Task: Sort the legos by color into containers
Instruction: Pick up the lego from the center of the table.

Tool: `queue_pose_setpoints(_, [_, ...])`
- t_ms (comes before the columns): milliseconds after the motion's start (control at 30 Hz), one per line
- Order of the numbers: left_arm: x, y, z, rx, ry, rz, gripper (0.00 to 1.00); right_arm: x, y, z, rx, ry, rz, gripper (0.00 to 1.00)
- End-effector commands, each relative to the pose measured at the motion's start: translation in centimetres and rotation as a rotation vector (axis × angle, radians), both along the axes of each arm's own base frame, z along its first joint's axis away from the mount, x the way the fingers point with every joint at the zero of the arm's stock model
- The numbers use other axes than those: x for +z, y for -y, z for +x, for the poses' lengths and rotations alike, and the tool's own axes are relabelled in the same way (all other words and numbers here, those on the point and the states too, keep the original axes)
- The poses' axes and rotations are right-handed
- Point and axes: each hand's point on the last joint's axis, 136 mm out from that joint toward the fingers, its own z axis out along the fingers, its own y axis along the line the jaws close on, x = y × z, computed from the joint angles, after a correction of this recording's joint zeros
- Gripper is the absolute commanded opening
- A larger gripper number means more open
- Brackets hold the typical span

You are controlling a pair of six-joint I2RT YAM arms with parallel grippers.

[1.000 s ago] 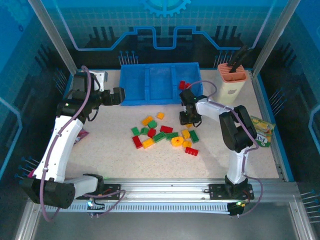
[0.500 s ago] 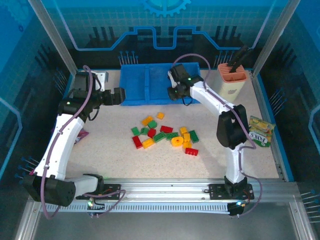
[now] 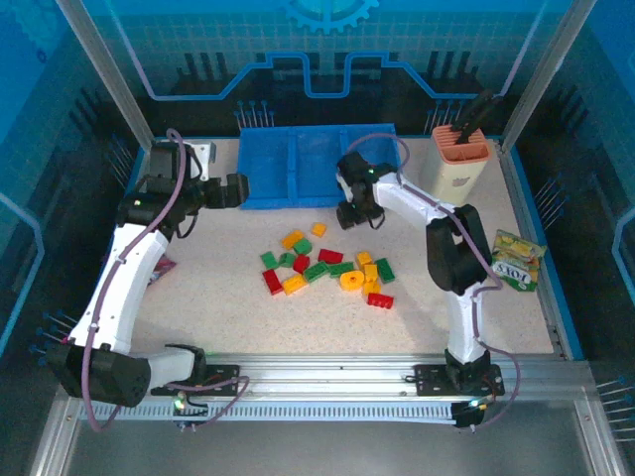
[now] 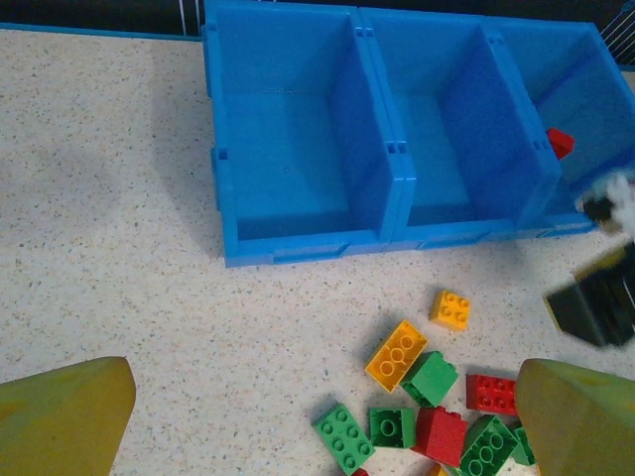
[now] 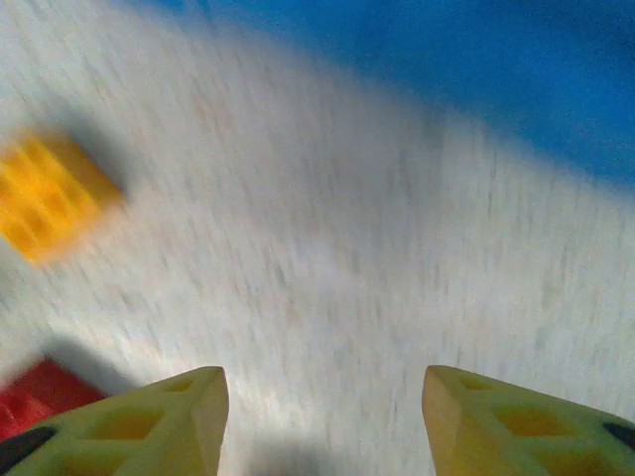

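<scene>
Legos (image 3: 322,263), studded plastic bricks in red, green and yellow-orange, lie loosely heaped mid-counter (image 3: 248,317) on its pale speckled top.
Beyond them, the smooth blue three-bin tray (image 4: 298,248) holds two red bricks (image 4: 559,142) in its right bin. The right tool (image 5: 322,397) hangs spread and empty between heap and tray, and the left tool (image 3: 236,190) gapes wide at the tray's left end.

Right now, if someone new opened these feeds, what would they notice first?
The heap of red, green and yellow-orange legos at the centre of the table stands out first. Behind it, the blue three-compartment tray at the far edge shows two red bricks in its right compartment; the other two look empty. The right gripper hangs between tray and heap, its fingers apart with nothing between them.
</scene>
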Motion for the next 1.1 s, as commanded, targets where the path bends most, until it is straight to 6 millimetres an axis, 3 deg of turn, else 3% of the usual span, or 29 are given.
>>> queue_pose_setpoints(0, [-0.5,-0.4,0.2,-0.002,-0.020,0.020,0.99,1.3,0.3,-2.7,-0.037,0.013,0.032,0.62])
queue_pose_setpoints(167, [-0.6,-0.1,0.3,-0.009,-0.025,0.006,0.99,-1.3,1.4,-5.9,-0.043,-0.048,-0.004,0.68])
queue_pose_setpoints(467, [-1.4,-0.3,0.5,-0.002,-0.049,0.021,0.99,-3.7,1.2,-7.5,-0.035,-0.100,-0.015,0.66])
queue_pose_setpoints(867, [-1.5,-0.5,0.6,0.005,-0.052,0.030,1.00,-3.9,1.7,-10.4,0.004,-0.151,-0.023,0.68])
queue_pose_setpoints(933, [-1.5,-0.5,0.6,0.004,-0.052,0.028,0.99,-4.0,1.9,-10.6,0.008,-0.155,-0.032,0.65])
queue_pose_setpoints(1067, [-1.5,-0.5,0.5,0.006,-0.051,0.028,0.99,-4.7,2.1,-10.7,0.015,-0.165,-0.052,0.51])
